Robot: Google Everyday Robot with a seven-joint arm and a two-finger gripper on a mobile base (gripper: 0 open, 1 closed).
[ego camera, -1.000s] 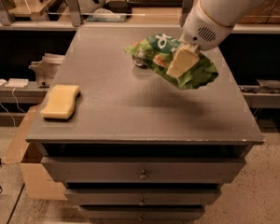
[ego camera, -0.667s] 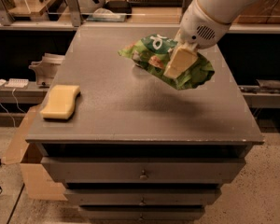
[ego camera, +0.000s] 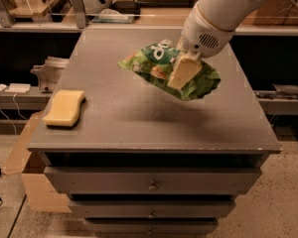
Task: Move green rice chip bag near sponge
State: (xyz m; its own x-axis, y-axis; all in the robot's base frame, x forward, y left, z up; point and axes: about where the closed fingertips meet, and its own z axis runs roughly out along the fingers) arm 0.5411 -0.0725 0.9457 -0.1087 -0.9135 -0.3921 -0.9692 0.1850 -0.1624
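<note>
The gripper (ego camera: 183,76) sits right of centre in the upper half of the frame, at the end of the white arm that comes in from the upper right corner. It is pinching the green rice chip bag (ego camera: 153,63). 1 pale yellow finger lies flat across the front of the bag, and the other is hidden behind the foil.

The bag hangs in the air, tilted, with its lettered end toward the upper left and its crumpled end toward the right. It touches nothing else. A soft shadow on the grey table top (ego camera: 124,128) just below it suggests it is clear of the surface.

The sponge (ego camera: 64,108) lies flat near the left edge of the table, at the left middle of the frame. It is well apart from the bag, with bare table top between the 2.

By my reading, the grasp and lift are done (the harder half). The carry across to the left is only partly covered. What is left is to bring the bag over beside the sponge, lower it onto the table without knocking the sponge, and let go.

Below the top, drawer fronts (ego camera: 149,180) fill the lower frame.
</note>
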